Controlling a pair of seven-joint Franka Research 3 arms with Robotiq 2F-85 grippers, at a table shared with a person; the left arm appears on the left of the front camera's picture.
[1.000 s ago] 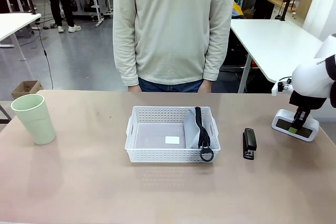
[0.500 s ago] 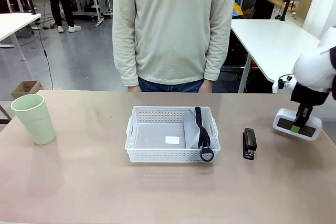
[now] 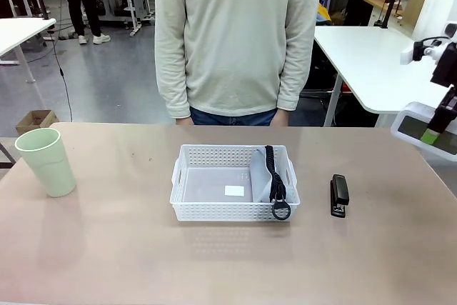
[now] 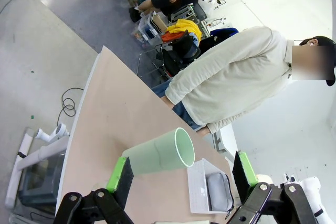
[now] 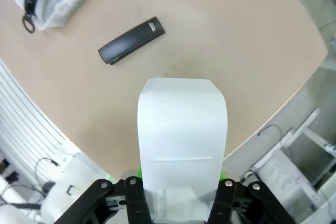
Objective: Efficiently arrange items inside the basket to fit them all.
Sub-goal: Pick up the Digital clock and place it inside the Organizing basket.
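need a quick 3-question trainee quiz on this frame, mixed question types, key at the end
1. True or false: the black stapler lies inside the white basket.
2. The right gripper is shut on: A) nothing B) the small white box C) a pen
3. Fill in: seen from the front, the grey pouch lies at the basket's ____ end.
Key: 1 false, it lies on the table to the right of the basket; 2 B; 3 right.
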